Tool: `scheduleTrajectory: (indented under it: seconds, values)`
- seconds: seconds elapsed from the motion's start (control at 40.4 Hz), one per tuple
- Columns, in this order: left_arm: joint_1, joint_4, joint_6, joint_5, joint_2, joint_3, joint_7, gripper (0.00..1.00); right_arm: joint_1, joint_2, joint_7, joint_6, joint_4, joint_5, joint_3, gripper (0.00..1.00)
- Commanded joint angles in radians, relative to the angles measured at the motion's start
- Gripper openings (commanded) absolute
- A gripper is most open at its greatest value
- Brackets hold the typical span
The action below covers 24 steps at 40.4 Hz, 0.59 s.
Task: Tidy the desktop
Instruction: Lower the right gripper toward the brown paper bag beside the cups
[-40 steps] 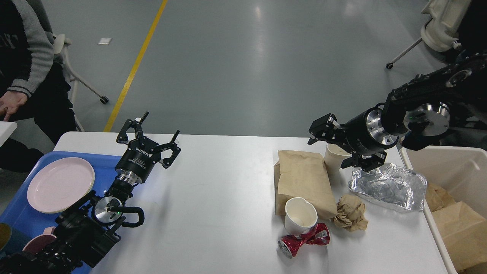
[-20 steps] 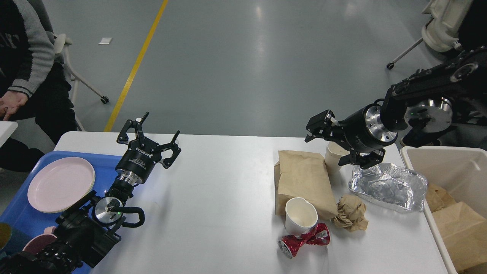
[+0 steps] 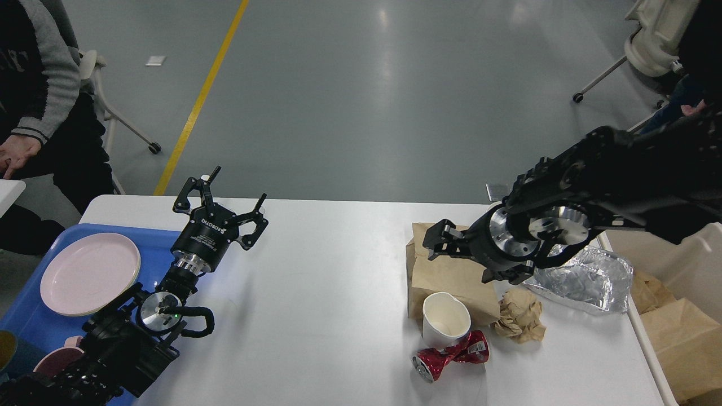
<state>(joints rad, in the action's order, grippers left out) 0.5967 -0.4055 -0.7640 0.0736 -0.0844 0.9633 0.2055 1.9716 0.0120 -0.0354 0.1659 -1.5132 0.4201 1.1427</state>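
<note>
Right gripper (image 3: 437, 243) hovers over the paper bag (image 3: 451, 270) on the desk (image 3: 327, 316); jaws' gap can't be told. Left gripper (image 3: 228, 203) idles wide at 9 o'clock. Bag crumples: pinch its top edge, clear the cup (image 3: 445, 319) at 6 o'clock.

Open white middle, clutter at both ends

Between our left gripper (image 3: 225, 198) and the trash pile, the desktop (image 3: 327, 293) lies bare and gives us wide passage from far edge to near edge. On the right, the brown paper bag (image 3: 451, 276), the white paper cup (image 3: 445, 318), the crushed red can (image 3: 448, 356), the crumpled brown paper (image 3: 519, 314) and the foil wrapper (image 3: 586, 277) crowd together, with only narrow gaps; our right gripper (image 3: 440, 242) hangs over the bag. The cream bin (image 3: 654, 361) closes off the right edge. The blue tray (image 3: 34, 316) with its pink plate (image 3: 90, 272) blocks the left end.
</note>
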Motion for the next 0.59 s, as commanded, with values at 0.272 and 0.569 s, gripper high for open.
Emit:
scheduleTrajectory:
  seconds: [0.272,0.569]
  values:
    - [0.000,0.001,0.000,0.000,0.000,0.000,0.000,0.97,-0.080,-0.218,0.011,-0.071,0.166,-0.021,0.019,1.00]
    - [0.000,0.001,0.000,0.000,0.000,0.000,0.000,0.97,-0.233,-0.219,0.020,-0.094,0.326,-0.060,0.046,1.00]
